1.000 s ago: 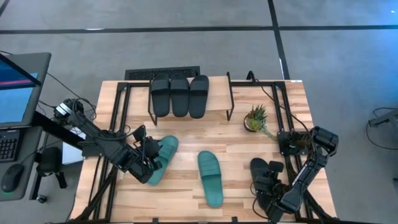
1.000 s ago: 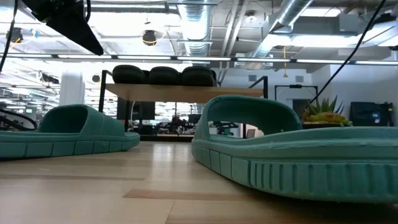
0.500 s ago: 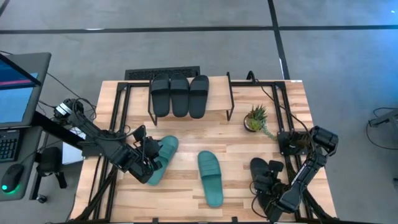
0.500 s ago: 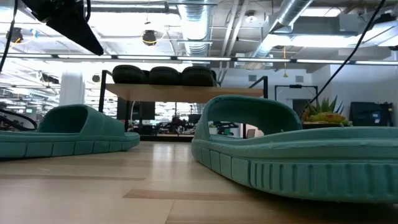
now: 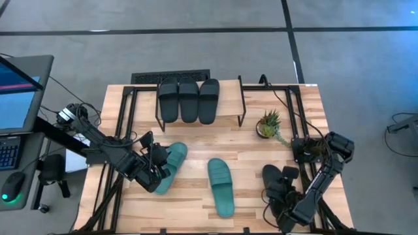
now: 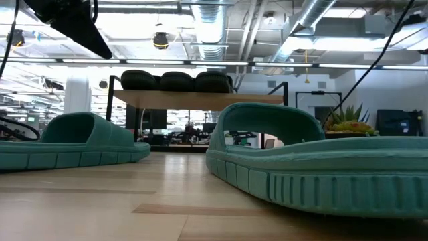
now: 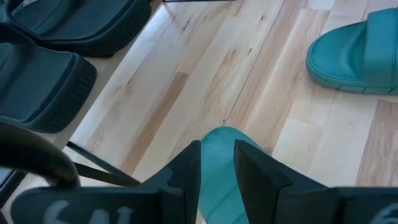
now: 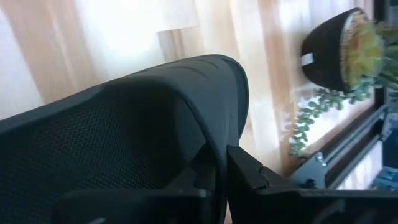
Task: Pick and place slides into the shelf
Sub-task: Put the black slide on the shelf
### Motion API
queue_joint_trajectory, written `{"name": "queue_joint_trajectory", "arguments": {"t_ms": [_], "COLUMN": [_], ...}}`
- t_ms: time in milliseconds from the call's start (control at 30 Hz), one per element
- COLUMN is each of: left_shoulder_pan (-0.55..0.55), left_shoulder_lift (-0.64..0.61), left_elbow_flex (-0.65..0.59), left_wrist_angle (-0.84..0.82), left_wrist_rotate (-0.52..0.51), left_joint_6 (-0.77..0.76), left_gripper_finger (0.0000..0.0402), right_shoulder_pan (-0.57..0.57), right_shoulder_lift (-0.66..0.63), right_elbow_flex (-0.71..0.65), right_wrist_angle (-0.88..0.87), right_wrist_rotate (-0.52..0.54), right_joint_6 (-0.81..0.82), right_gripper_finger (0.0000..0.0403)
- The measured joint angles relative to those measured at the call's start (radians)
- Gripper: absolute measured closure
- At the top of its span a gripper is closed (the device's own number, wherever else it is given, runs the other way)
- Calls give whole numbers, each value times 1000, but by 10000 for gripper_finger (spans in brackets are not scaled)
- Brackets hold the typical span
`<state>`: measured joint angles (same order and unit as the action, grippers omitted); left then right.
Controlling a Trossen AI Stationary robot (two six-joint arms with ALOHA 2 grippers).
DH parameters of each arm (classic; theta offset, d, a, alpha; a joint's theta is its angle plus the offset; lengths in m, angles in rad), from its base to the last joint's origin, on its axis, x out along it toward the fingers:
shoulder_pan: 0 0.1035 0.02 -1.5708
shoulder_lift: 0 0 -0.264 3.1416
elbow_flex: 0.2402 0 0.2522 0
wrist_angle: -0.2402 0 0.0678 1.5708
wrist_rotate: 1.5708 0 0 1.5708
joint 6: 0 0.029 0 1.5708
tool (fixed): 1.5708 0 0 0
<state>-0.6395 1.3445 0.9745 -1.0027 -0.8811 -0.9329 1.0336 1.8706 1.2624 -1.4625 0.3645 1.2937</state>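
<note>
Three black slides point(image 5: 189, 100) lie side by side on the shelf point(image 5: 228, 108), whose top board point(image 6: 194, 100) also shows in the low view. One teal slide point(image 5: 221, 186) lies sole down on the table's middle. A second teal slide point(image 5: 170, 164) lies left of it, with my left gripper point(image 5: 155, 173) part open above it. Near the right edge my right gripper point(image 5: 282, 199) is shut on another black slide point(image 5: 275, 179). My left gripper hangs over a rounded end of the teal slide's sole point(image 7: 217, 149), coming slanting down from the table's left. In the low view the slide point(image 6: 73, 144) rests flat on the table. My right gripper pinches the edge of the black slide's strap point(image 8: 214, 146) between its two fingers point(image 8: 249, 171), which stand close together. It comes slanting down from the table's near right. Whether the slide is clear of the table, I cannot tell.
A small potted plant point(image 5: 269, 124) stands right of the shelf, beyond the black slide. Black metal frames point(image 5: 127, 104) run along both sides of the table. Bare wood lies between the middle teal slide and the shelf's legs.
My right gripper has risen a little at the black slide. My left gripper and both teal slides have kept still.
</note>
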Motion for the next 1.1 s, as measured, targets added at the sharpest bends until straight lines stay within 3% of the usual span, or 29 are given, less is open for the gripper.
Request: {"name": "queue_joint_trajectory", "arguments": {"t_ms": [300, 1100], "left_shoulder_pan": [0, 0], "left_shoulder_lift": [0, 0], "left_elbow_flex": [0, 0], "left_wrist_angle": [0, -4], "left_wrist_rotate": [-10, 23], "left_joint_6": [0, 13], "left_gripper_finger": [315, 315], "right_shoulder_pan": [-41, -279], "right_shoulder_lift": [0, -9], "right_elbow_flex": [94, 361], "right_wrist_angle": [-111, -109], "right_wrist_rotate": [69, 307], "right_joint_6": [-10, -454], "right_gripper_finger": [393, 390]}}
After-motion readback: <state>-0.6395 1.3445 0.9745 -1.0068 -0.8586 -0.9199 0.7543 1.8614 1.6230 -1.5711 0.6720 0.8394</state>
